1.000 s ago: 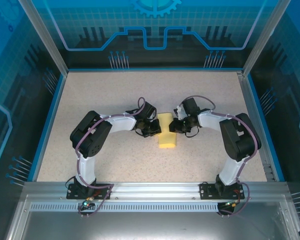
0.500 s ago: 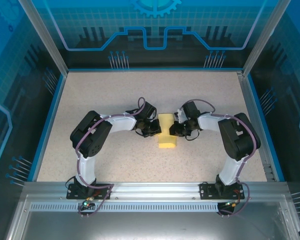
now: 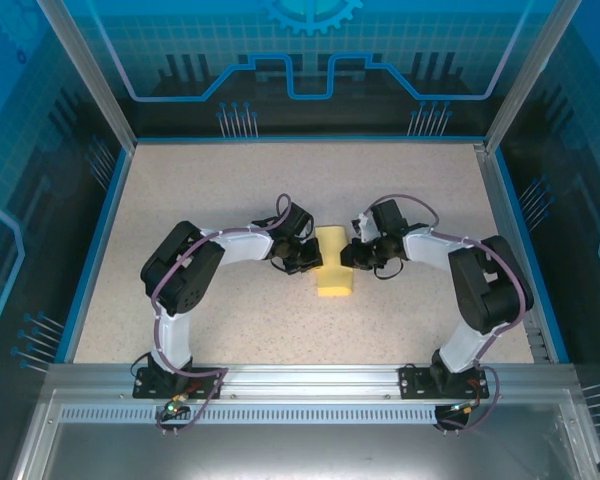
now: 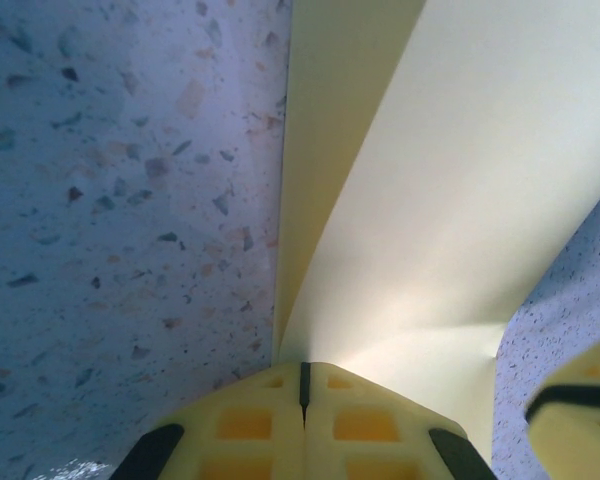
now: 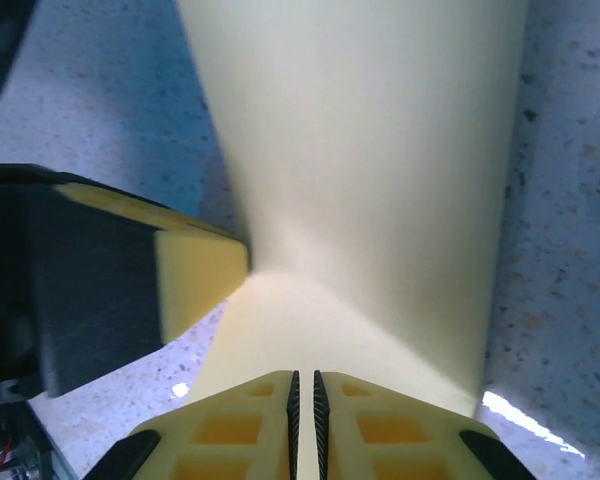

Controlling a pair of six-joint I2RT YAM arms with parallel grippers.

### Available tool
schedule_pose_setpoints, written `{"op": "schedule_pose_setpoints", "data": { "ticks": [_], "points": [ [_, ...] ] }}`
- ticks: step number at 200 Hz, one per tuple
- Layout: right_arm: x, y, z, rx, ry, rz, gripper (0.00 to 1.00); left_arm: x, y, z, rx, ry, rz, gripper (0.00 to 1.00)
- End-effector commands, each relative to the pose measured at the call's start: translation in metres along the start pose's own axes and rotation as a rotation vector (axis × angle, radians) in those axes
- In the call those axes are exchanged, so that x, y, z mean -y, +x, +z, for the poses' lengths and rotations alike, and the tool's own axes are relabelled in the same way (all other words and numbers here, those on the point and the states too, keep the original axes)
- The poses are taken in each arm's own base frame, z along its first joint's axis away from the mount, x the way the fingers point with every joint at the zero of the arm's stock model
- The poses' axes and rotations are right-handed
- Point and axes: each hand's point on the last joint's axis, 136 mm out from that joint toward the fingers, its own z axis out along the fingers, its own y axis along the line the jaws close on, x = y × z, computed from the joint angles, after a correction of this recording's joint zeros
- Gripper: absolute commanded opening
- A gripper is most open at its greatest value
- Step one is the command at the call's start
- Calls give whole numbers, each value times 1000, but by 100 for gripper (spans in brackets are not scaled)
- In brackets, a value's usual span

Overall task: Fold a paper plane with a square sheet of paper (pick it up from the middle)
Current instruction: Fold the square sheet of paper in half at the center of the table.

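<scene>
Mid-fold, I'd say: right fingers are slightly apart, holding nothing, and left fingers pinch an edge of the square sheet of paper, which next needs creasing flat.

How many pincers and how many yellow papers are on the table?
Pincers: 2 (left pincer, right pincer)
Yellow papers: 1 (square sheet of paper, partly folded)
Total: 3

Plain pale-yellow sheet of paper, speckled beige table, black-and-white arms, blue patterned walls
</scene>
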Motion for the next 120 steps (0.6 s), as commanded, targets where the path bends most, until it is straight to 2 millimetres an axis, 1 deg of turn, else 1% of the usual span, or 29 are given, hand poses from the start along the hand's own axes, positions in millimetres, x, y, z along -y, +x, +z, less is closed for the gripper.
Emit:
{"op": "schedule_pose_setpoints", "data": {
  "ticks": [1, 19, 42, 57, 82, 94, 120],
  "points": [
    [-1, 17, 2, -63, -12, 33, 15, -58, 28, 18, -83, -209, -39, 0],
    [5, 25, 10, -90, 1, 45, 15, -59, 28, 18, -84, -211, -41, 0],
    [17, 35, 18, -121, 31, 71, 15, -60, 28, 18, -85, -213, -42, 0],
    [24, 40, 20, -135, 49, 83, 15, -60, 28, 18, -85, -215, -40, 0],
    [31, 43, 21, -146, 73, 93, 14, -60, 28, 18, -85, -216, -40, 0],
    [29, 41, 19, -138, 75, 86, 13, -61, 29, 18, -85, -219, -41, 0],
    [12, 29, 7, -89, 40, 40, 14, -60, 29, 18, -87, -218, -41, 0]
  ]
}}
